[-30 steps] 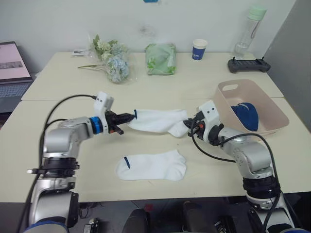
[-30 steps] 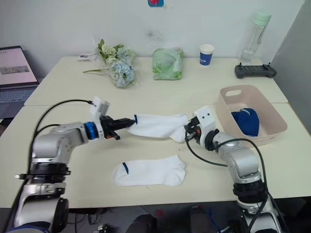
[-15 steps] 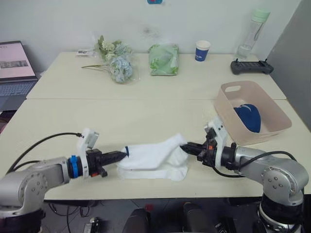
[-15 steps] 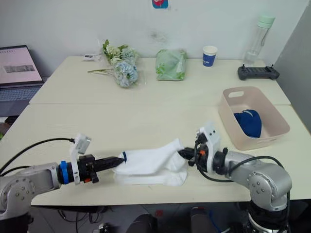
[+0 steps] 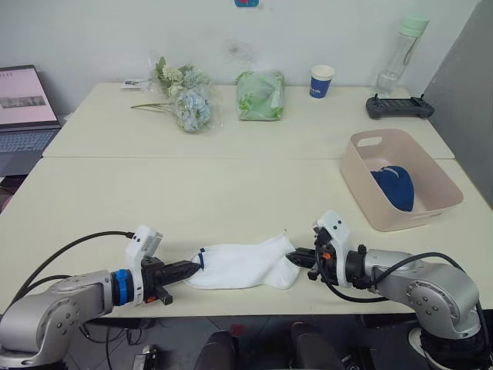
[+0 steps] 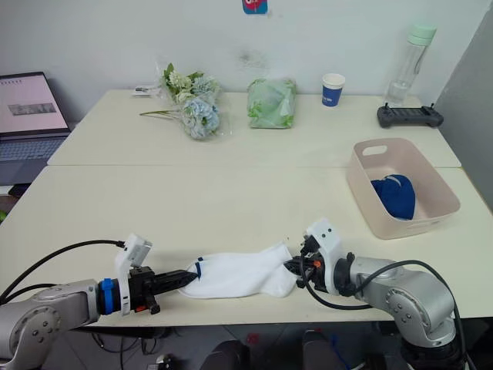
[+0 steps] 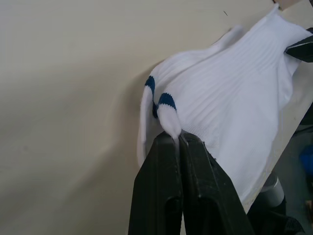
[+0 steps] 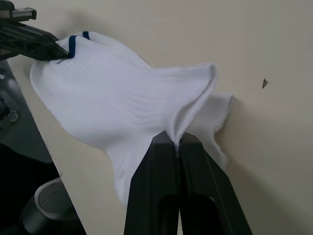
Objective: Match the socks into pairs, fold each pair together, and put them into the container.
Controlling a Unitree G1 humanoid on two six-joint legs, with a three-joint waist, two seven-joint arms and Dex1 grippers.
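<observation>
Two white socks (image 5: 243, 264) with dark blue cuff marks lie stacked, one on the other, near the table's front edge. My left gripper (image 5: 194, 267) is shut on the top sock's cuff (image 7: 167, 116). At the opposite end my right gripper (image 5: 296, 257) is shut on the same sock's edge (image 8: 190, 115). The pale pink container (image 5: 383, 220) stands at the right of the table, with a folded navy pair (image 5: 395, 186) inside it.
At the back of the table are a bunch of flowers (image 5: 183, 100), a green bag (image 5: 258, 94), a blue-and-white paper cup (image 5: 321, 80), a clear bottle (image 5: 399, 48) and a black controller (image 5: 398, 105). An open laptop (image 5: 23, 102) sits far left.
Both grippers have lowered the held white sock from above the table onto the second white sock at the front edge. It now lies flatter and stretched over it.
</observation>
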